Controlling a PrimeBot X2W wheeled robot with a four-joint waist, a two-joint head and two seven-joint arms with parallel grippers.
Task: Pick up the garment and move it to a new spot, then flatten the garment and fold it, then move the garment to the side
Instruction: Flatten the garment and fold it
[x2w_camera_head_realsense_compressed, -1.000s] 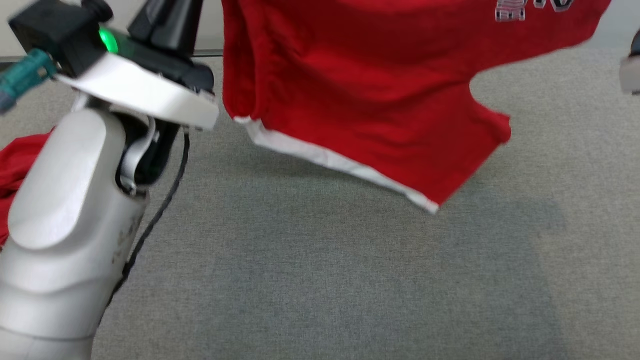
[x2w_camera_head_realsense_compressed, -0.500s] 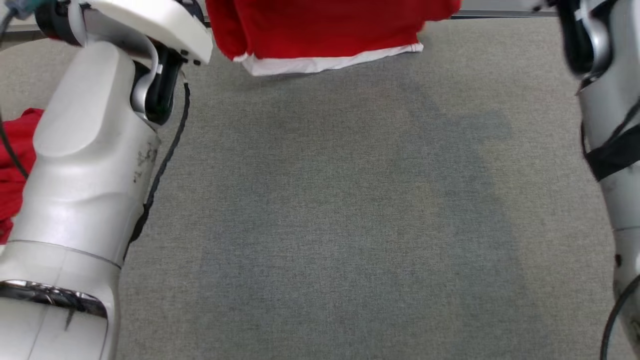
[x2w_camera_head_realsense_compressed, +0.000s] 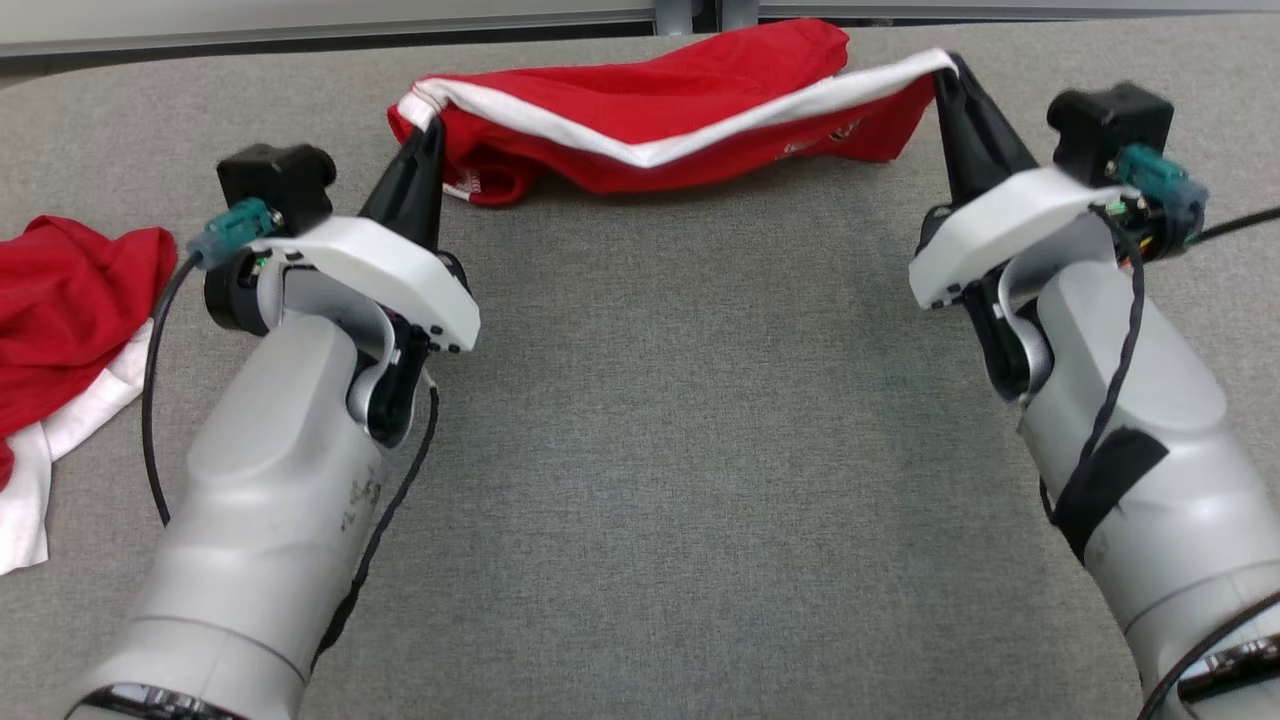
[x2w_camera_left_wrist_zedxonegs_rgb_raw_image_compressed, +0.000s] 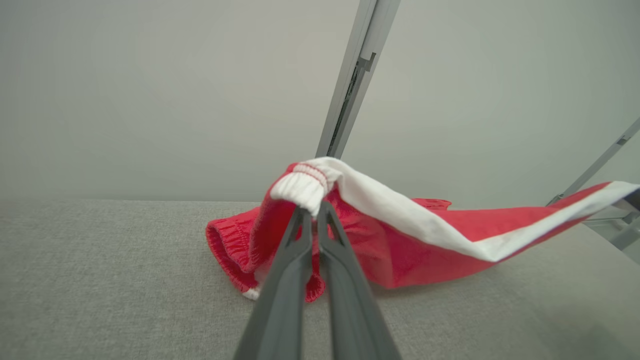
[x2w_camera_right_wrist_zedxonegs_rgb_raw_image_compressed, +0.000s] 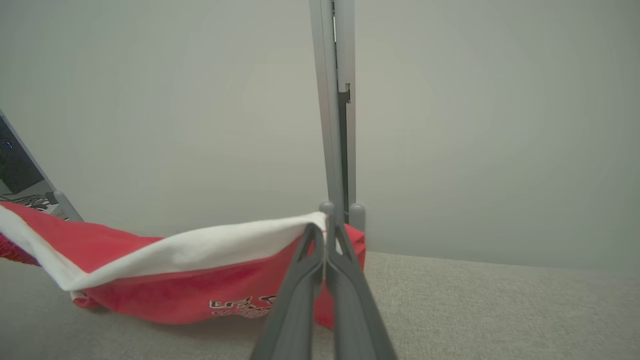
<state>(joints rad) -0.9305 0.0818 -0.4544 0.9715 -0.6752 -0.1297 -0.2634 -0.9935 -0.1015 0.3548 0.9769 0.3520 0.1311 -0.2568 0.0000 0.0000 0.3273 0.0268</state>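
Head view: left gripper (x2w_camera_head_realsense_compressed: 430, 128) and right gripper (x2w_camera_head_realsense_compressed: 950, 72) clamp the garment (x2w_camera_head_realsense_compressed: 650, 105); red cloth (x2w_camera_head_realsense_compressed: 70, 300) lies left.

A grey, cloth-covered surface (x2w_camera_head_realsense_compressed: 640, 480) spreads out before me. Along its far edge, a red garment (x2w_camera_head_realsense_compressed: 700, 110) with a white band rests partly on it. At my left, a second red and white cloth (x2w_camera_head_realsense_compressed: 60, 330) lies crumpled.

Table (x2w_camera_head_realsense_compressed: 680, 450): garment (x2w_camera_head_realsense_compressed: 650, 110) along the far edge, its upper edge strung between left gripper (x2w_camera_head_realsense_compressed: 432, 125) at the left end and right gripper (x2w_camera_head_realsense_compressed: 948, 68) at the right end, lower part resting on the surface. Another garment (x2w_camera_head_realsense_compressed: 70, 310) heaped at the table's left edge, well apart. Upright post (x2w_camera_head_realsense_compressed: 700, 12) behind the table.
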